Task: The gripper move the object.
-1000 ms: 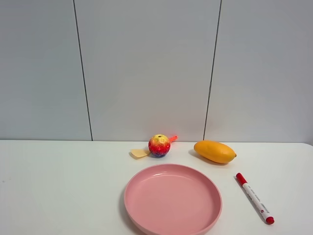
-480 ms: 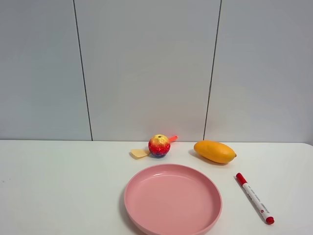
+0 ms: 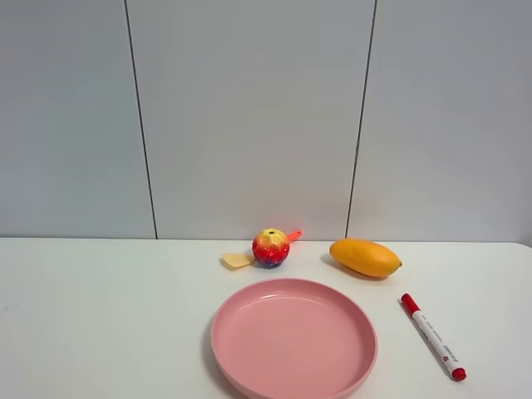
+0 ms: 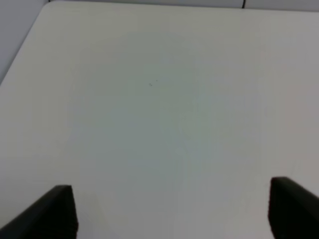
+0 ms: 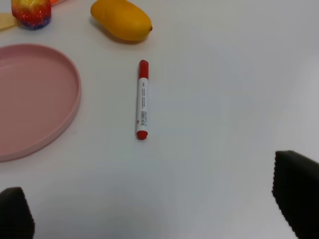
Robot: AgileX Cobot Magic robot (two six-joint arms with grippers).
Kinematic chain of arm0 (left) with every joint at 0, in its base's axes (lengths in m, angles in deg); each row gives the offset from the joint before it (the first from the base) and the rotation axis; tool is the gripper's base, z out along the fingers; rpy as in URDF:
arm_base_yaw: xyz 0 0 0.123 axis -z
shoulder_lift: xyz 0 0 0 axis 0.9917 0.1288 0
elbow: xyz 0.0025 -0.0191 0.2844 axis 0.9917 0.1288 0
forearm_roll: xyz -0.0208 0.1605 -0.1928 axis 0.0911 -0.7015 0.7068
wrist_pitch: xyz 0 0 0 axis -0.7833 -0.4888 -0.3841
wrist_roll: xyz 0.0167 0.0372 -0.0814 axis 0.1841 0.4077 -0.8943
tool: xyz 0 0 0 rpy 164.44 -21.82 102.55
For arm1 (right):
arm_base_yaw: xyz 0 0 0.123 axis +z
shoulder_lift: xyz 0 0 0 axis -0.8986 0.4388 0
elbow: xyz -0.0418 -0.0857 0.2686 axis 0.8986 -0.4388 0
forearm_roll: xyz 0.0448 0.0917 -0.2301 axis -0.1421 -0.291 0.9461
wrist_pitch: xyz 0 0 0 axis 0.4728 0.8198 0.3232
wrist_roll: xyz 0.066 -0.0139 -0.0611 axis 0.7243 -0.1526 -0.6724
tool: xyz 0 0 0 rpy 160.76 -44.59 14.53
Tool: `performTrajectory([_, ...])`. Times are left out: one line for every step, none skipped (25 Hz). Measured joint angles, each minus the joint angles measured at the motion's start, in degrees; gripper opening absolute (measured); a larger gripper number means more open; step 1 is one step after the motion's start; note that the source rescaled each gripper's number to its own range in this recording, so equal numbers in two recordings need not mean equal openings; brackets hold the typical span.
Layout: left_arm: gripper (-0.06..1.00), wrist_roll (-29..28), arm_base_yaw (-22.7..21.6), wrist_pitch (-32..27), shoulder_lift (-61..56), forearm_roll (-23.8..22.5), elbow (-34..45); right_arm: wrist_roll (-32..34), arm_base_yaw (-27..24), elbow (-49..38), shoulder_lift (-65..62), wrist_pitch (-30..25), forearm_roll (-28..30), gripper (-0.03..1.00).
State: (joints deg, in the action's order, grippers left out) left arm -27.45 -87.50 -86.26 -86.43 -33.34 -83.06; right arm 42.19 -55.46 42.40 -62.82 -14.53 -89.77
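Observation:
The object, a small rainbow-speckled apple-shaped ball [image 3: 271,248], stands on the white table near the back wall, just beyond the pink plate [image 3: 291,341]. It also shows in the right wrist view [image 5: 31,12], far ahead of my right gripper [image 5: 154,209], which is open and empty over bare table. My left gripper [image 4: 174,211] is open and empty over bare white table, with no object in its view. Neither gripper shows in the exterior high view.
An orange-yellow mango [image 3: 364,257] lies right of the ball. A red-capped marker [image 3: 432,336] lies right of the plate, also seen in the right wrist view [image 5: 142,99]. A tan flat piece [image 3: 237,260] and a small orange-red piece [image 3: 294,235] lie beside the ball.

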Motion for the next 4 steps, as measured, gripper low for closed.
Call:
performTrajectory([0.41, 0.0, 0.0, 0.0, 0.0, 0.0, 0.0, 0.0, 0.0, 0.0, 0.0, 0.0, 0.0, 1.0])
performTrajectory([0.41, 0.0, 0.0, 0.0, 0.0, 0.0, 0.0, 0.0, 0.0, 0.0, 0.0, 0.0, 0.0, 1.0])
performTrajectory([0.41, 0.0, 0.0, 0.0, 0.0, 0.0, 0.0, 0.0, 0.0, 0.0, 0.0, 0.0, 0.0, 1.0])
performTrajectory([0.41, 0.0, 0.0, 0.0, 0.0, 0.0, 0.0, 0.0, 0.0, 0.0, 0.0, 0.0, 0.0, 1.0])
